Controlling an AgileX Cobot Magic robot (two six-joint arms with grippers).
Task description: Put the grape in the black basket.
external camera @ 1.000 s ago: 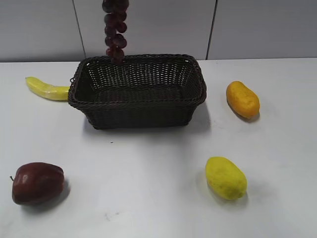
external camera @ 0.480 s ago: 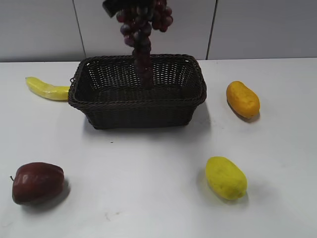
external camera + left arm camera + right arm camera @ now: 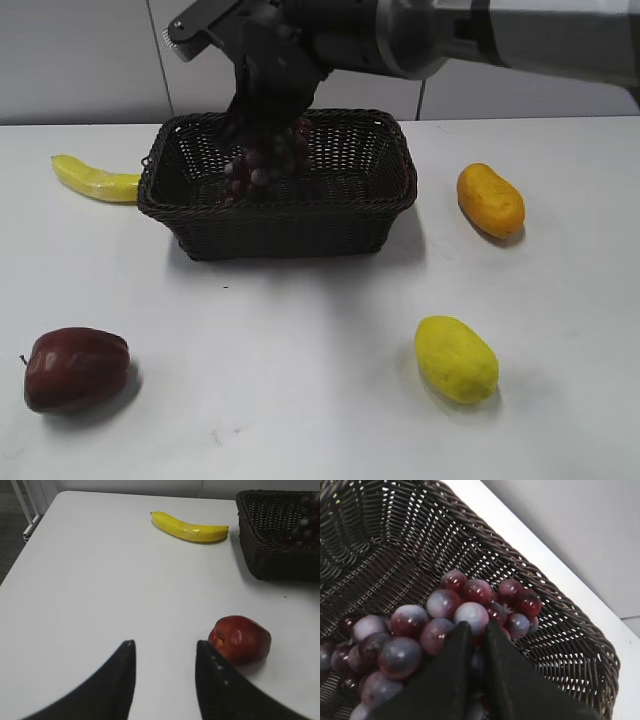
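Lowered since the earlier frame, the grape point(image 3: 263, 160) is now hanging down inside the black basket point(image 3: 280, 232) instead of dangling above its back rim, and my right arm is now reaching in from the upper right. My right gripper point(image 3: 475, 645) is pinching the bunch, jaws drawn narrow around it, with grapes bulging on both sides over the woven floor. My left gripper point(image 3: 165, 656) is hovering over the worktop point(image 3: 320, 400) with its jaws spread apart, holding nothing, and the red apple point(image 3: 241, 639) is lying just beside its right tip. A banana point(image 3: 95, 180) is lying left of the basket, touching or nearly touching it.
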